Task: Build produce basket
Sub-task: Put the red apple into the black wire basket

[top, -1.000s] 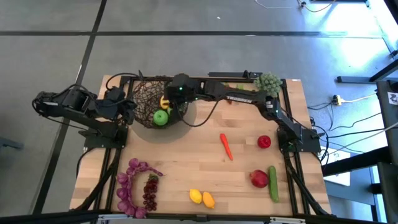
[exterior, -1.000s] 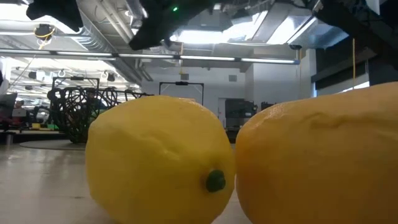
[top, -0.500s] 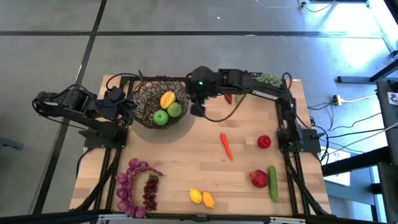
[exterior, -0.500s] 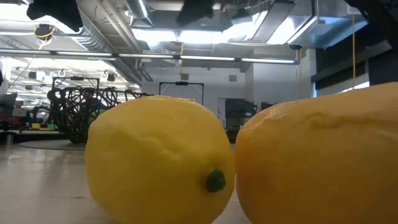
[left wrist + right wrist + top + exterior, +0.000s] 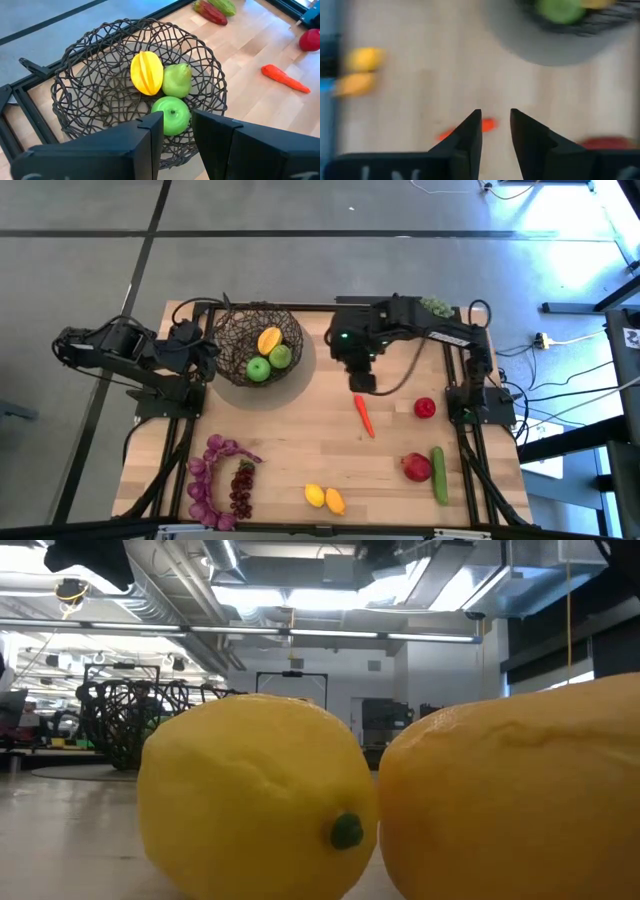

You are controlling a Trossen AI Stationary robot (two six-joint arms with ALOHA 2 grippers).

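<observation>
Basket [image 5: 258, 345] sits at the table's far left, holding 3 items: a yellow-orange fruit [image 5: 147, 73], a green pear-shaped fruit [image 5: 176, 80] and a green apple [image 5: 171, 114]. Left gripper [image 5: 176, 127] hangs just beside its rim, fingers narrowly parted, empty. Right gripper [image 5: 495, 131] hovers above the carrot [image 5: 363, 415], gap narrow, empty. Lemons [image 5: 324, 498] (2, touching) lie at the near edge.

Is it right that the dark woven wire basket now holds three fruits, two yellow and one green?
Not quite. The dark woven wire basket holds three fruits, but one is yellow and two are green, as the left wrist view shows.
</observation>
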